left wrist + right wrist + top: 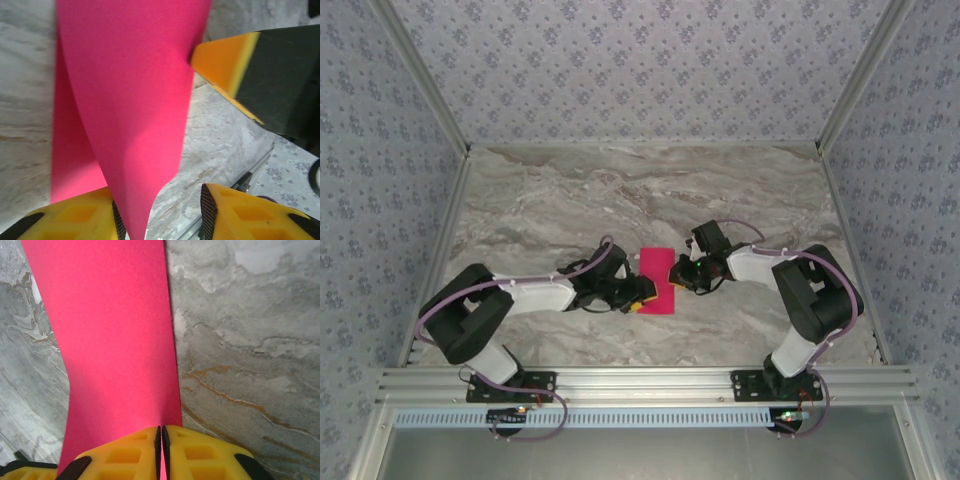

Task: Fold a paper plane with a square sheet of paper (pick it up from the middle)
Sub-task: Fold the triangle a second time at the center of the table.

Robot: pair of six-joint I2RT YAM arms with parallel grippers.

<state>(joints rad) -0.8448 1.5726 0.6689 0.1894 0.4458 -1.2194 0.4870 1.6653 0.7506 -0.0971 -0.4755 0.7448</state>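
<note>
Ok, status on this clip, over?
Right end effector shut and pressing on the square sheet of paper. Left end effector open, paper running through the gap. Paper bowed between the two.

I work in a lab test booth: marble-look tabletop [740, 190], patterned wall panels [640, 70] on three sides, bare aluminium rails [640, 381] across the near edge.

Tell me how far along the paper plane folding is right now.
Done: the square sheet of paper is held down, the right gripper shut and pressing near one edge. In hand: the sheet is bent over itself into a narrow strip, one end lying between the open fingers of the left gripper. Left: I see no sharp crease, nose or wings, so almost all the folding remains.
</note>
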